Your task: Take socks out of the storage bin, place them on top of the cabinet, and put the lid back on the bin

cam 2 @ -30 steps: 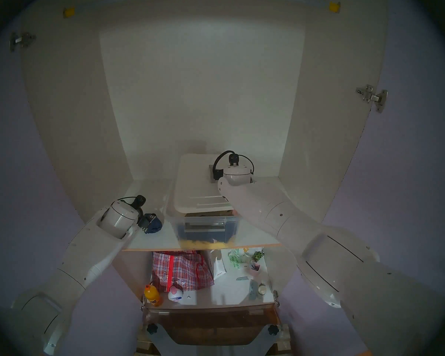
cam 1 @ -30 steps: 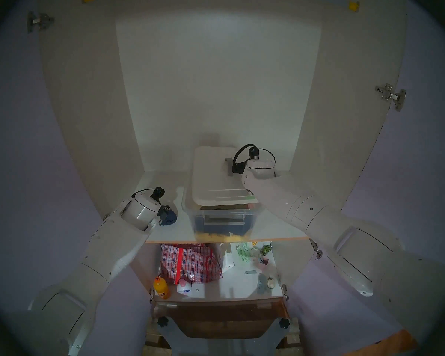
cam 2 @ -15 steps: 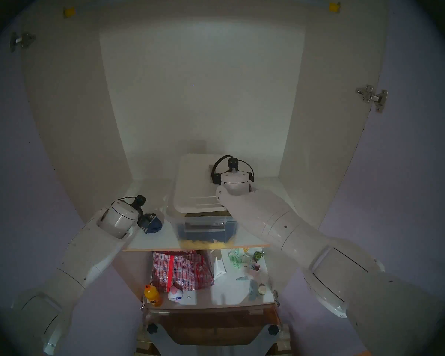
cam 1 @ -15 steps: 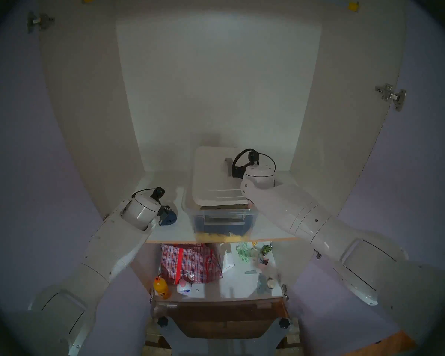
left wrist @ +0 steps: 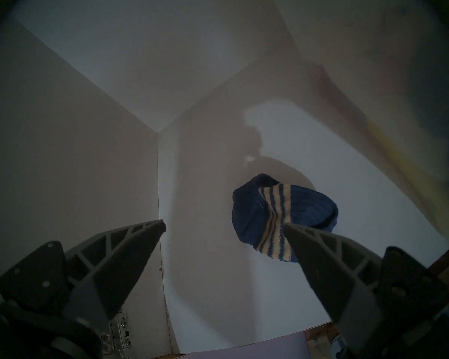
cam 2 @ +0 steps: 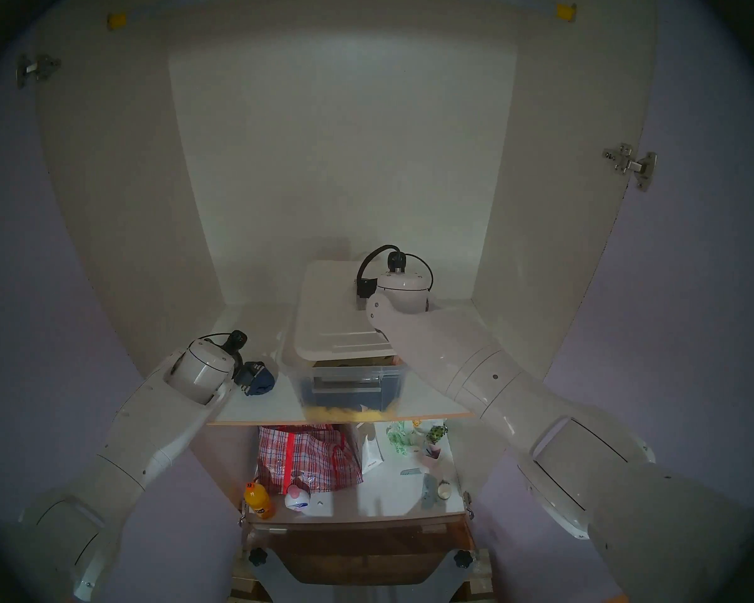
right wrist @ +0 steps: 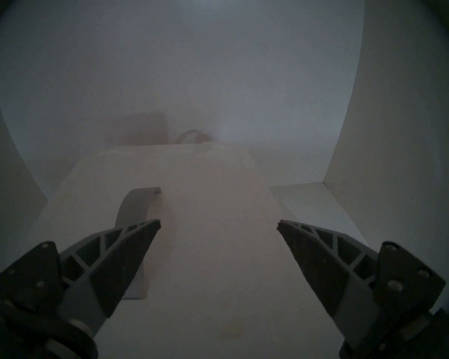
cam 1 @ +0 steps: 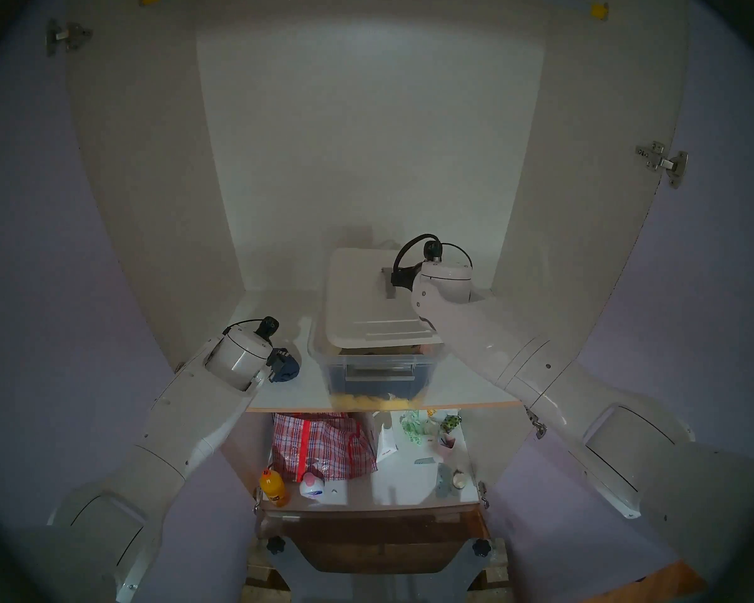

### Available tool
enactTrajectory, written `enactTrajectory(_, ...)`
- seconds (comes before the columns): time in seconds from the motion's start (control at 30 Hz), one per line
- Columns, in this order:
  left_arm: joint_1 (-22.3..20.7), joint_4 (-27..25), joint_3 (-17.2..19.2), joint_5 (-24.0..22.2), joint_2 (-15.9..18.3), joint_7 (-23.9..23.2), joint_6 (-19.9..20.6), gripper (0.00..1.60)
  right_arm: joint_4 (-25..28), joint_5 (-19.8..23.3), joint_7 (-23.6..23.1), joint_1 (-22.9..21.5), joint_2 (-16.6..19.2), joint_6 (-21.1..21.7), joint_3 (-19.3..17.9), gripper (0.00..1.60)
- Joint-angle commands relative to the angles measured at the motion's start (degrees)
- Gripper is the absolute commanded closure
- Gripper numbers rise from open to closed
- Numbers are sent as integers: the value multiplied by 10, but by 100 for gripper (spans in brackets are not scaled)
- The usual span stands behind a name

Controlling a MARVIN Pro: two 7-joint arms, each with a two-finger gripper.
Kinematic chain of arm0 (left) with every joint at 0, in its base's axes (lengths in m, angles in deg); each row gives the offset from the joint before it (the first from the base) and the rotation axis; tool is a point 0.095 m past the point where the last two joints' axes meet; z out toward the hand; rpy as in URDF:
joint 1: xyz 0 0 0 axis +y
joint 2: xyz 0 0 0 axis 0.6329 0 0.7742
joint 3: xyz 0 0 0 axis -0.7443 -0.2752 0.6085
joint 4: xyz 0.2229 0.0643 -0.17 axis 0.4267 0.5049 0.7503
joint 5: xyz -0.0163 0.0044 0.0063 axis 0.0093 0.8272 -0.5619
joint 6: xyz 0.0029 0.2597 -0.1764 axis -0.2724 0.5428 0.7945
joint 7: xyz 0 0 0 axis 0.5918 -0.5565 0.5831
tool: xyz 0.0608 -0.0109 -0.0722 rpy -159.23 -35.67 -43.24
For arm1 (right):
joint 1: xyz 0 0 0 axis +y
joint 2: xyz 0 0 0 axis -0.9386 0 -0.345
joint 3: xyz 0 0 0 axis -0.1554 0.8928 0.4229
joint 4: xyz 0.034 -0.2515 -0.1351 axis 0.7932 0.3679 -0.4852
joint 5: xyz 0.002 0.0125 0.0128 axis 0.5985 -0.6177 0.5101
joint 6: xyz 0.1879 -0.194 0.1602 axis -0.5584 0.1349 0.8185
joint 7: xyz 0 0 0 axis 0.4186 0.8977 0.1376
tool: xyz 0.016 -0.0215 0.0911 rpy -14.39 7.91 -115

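Note:
The navy socks (cam 1: 286,365) with white stripes lie balled on the cabinet's white shelf (cam 1: 466,384), left of the clear storage bin (cam 1: 379,371). In the left wrist view my left gripper (left wrist: 223,225) is open and empty, with its right fingertip in front of the socks (left wrist: 278,216). The white lid (cam 1: 362,302) lies on the bin, set back, so a strip at the bin's front stays uncovered. My right gripper (right wrist: 218,222) is open just above the lid (right wrist: 218,182), to the right of the grey strap handle (right wrist: 138,203).
The cabinet's side walls and back panel close in the shelf. Below it, a lower shelf holds a red checked bag (cam 1: 323,445), an orange bottle (cam 1: 274,487), a white-pink bottle (cam 1: 312,487) and several small items at the right.
My right wrist dipped toward me, then rose and moved slightly back and right. The lid's front edge lies as before. My left arm and the socks have not moved.

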Motion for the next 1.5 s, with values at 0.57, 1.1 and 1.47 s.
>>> enactTrajectory(0.57,-15,-13,3,1,1,-1,-2,0,-225,-20,-143,-100,-113,-86,4,0)
enactTrajectory(1.1,-15,-13,3,0,1,-1,-2,0,-402,-39,-209,-143,-190,-159,9,156)
enactTrajectory(1.47,-15,-13,3,0,1,-1,-2,0,-344,-57,-131,-125,-195,-154,23,160)
